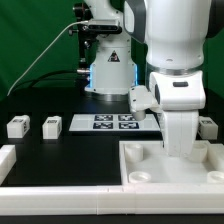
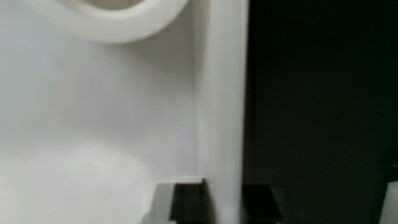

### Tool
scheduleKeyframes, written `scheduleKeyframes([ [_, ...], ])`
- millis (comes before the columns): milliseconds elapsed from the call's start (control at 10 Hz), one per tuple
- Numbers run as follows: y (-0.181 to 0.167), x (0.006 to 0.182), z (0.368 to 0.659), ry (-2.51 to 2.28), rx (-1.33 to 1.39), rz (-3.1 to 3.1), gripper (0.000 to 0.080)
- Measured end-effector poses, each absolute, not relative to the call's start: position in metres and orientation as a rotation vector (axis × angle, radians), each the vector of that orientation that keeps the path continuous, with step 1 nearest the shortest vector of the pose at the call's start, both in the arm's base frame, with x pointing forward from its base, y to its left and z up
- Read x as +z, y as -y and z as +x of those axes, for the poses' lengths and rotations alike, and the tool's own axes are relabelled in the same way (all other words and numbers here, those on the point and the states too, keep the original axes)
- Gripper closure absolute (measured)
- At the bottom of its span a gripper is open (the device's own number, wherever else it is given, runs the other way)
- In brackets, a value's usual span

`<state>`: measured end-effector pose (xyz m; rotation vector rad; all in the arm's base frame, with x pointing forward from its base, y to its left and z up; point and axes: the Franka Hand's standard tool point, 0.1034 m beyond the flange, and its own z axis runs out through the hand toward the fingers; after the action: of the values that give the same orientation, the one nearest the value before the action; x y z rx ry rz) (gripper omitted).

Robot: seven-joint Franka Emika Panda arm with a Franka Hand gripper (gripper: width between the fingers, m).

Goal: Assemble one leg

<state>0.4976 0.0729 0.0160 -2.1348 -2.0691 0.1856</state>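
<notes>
Three legs show in the exterior view, small white blocks with tags: two at the exterior view's left (image 1: pixel 17 126) (image 1: pixel 50 126) and one at its right (image 1: pixel 207 127). None is in my gripper. My gripper (image 1: pixel 178 148) is lowered onto the far side of the large white panel (image 1: pixel 150 170). In the wrist view its dark fingertips (image 2: pixel 187 203) stand on either side of the panel's raised rim (image 2: pixel 221 110), which fills the narrow gap of the gripper (image 2: pixel 222 205). A round socket (image 2: pixel 116 18) lies on the panel's face.
The marker board (image 1: pixel 112 122) lies on the black table behind the panel. The robot's base (image 1: pixel 108 70) stands at the back. A white rim piece (image 1: pixel 8 160) sits at the exterior view's left front edge.
</notes>
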Motion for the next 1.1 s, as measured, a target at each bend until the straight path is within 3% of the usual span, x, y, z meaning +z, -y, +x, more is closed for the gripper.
scheduleKeyframes([
  [100, -0.072, 0.017, 0.497, 2.067, 0.187, -2.136, 0.0729],
  [200, -0.07, 0.02, 0.5, 2.059, 0.185, -2.154, 0.0673],
  [300, -0.071, 0.027, 0.504, 2.056, 0.179, -2.178, 0.0485],
  [400, -0.071, 0.032, 0.506, 2.055, 0.173, -2.189, 0.0485],
  [500, -0.071, 0.036, 0.508, 2.047, 0.168, -2.205, 0.0301],
  [600, -0.071, 0.038, 0.507, 2.032, 0.168, -2.223, 0.02],
  [1100, -0.071, 0.039, 0.502, 1.988, 0.155, -2.278, 0.0151],
])
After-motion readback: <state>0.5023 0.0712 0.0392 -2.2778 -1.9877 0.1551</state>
